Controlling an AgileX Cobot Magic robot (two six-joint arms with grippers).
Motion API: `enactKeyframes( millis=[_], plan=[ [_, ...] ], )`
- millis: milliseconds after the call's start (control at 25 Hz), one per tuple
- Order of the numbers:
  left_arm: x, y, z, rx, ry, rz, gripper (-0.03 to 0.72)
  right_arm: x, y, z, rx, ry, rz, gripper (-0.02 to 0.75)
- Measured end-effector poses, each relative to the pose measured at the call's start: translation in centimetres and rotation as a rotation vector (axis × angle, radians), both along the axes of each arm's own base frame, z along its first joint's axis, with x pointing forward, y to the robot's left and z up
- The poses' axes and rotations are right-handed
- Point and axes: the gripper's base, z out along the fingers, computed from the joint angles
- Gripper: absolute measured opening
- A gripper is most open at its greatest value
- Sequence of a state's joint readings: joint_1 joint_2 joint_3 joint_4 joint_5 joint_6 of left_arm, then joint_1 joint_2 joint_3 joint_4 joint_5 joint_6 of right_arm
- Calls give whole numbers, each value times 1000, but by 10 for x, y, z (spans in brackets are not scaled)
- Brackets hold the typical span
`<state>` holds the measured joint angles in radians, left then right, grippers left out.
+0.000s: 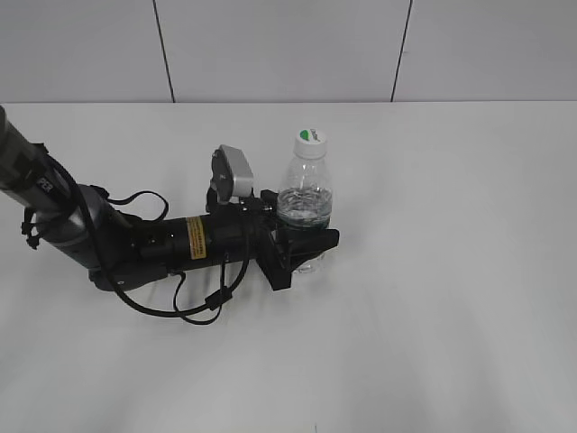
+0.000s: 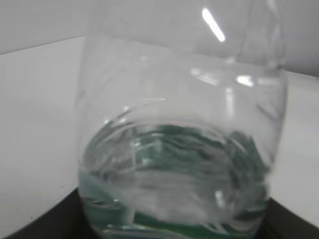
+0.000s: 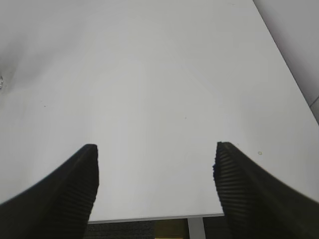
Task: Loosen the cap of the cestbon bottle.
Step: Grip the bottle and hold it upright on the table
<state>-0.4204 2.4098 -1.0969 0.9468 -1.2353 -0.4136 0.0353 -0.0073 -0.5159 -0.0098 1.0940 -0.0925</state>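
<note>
Small clear plastic water bottle (image 1: 305,209) with dark green label band low on its body, standing upright near the middle of the scene, slightly left and toward the far side. Partly filled with water, the level sitting around the label. Small round white plastic screw cap (image 1: 309,142) with green leaf mark, seated on the narrow neck.

Standing upright on the desk (image 1: 451,271), near its middle: the cestbon bottle (image 1: 305,203), with the cap (image 1: 309,142) on its neck. Reaching in from the left edge, lying low over the desk: the left arm (image 1: 135,239), its left gripper (image 1: 302,242) around the bottle's lower body. Hanging over bare desk, apart from the bottle: the right gripper (image 3: 155,184).
</note>
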Motion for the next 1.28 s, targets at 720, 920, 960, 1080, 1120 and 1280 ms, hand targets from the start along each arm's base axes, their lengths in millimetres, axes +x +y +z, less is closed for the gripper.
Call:
enactKeyframes(
  millis=[720,920,960,1080,1120,1280],
  plan=[
    [0,0,0,5,-17,-1,401,0,0,0,0,0,0,552],
    [0,0,0,8,-25,-2,401,0,0,0,0,0,0,552],
    [0,0,0,8,-26,-2,401,0,0,0,2,0,1,552],
    [0,0,0,9,-27,-3,401,0,1,0,8,0,6,552],
    [0,0,0,9,-27,-3,401,0,1,0,8,0,6,552],
    [0,0,0,9,-28,-3,401,0,1,0,8,0,6,552]
  ],
)
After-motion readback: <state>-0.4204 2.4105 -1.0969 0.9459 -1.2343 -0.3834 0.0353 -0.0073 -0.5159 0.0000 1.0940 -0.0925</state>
